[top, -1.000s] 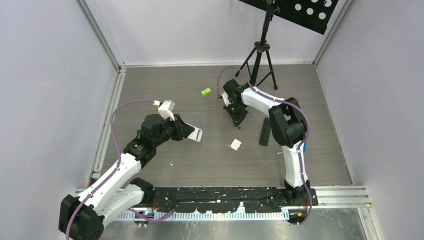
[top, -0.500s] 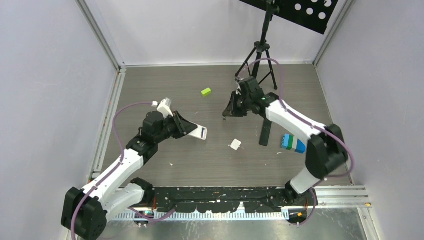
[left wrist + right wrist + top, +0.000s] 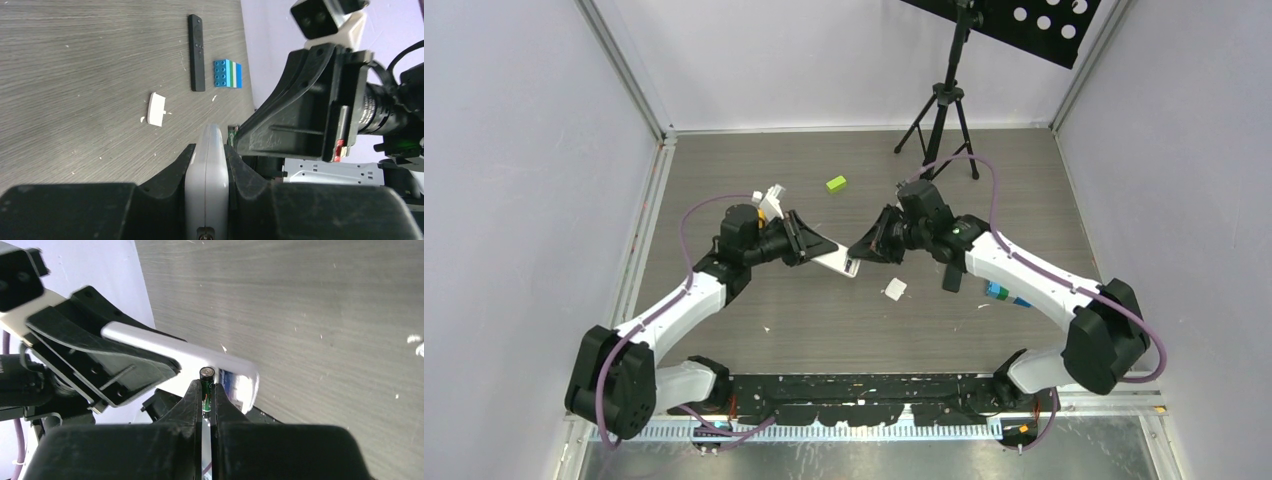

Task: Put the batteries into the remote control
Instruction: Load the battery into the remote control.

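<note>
So, over the grey table [image 3: 754,310], your two grippers met near the middle. Your left gripper [image 3: 807,246] was squeezed tight on the white remote control [image 3: 838,263]. In the top view the remote's free end pointed to about 4 o'clock. Your right gripper [image 3: 871,246] faced that end from about 2 o'clock, pinching one dark battery [image 3: 206,374] between its fingers. The battery's round tip sat right beside the remote's end. I could not tell if they touched.

A long black stick [image 3: 196,52] and a blue block [image 3: 228,73] lay on the table well apart from the remote, at about 3 o'clock. A small white lid piece [image 3: 894,289] lay near it, at about 5 o'clock.

I think you were at the step of putting a battery in. Next, you needed to line the battery up with its slot. Then you needed to push it in slowly while the left gripper held the remote steady, and let go only once it sat snug.
</note>
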Robot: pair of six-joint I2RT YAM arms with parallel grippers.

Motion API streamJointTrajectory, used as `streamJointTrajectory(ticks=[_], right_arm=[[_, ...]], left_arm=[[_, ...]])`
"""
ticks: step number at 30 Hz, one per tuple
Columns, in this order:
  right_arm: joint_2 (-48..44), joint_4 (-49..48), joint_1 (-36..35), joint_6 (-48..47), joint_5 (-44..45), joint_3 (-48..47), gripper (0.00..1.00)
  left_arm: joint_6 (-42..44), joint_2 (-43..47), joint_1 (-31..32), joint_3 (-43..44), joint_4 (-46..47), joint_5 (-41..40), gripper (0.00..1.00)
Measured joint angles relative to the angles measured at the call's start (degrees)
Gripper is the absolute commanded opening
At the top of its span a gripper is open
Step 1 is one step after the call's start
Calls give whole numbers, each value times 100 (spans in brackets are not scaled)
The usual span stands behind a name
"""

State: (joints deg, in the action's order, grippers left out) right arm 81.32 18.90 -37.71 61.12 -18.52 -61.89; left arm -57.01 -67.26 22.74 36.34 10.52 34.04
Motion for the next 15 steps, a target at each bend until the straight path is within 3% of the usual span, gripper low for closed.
streamJointTrajectory(ticks=[15], right_arm=[[-581,249,-284,1073,507,614,1]], left_arm=[[-17,-282,-7,87,424,455,0]])
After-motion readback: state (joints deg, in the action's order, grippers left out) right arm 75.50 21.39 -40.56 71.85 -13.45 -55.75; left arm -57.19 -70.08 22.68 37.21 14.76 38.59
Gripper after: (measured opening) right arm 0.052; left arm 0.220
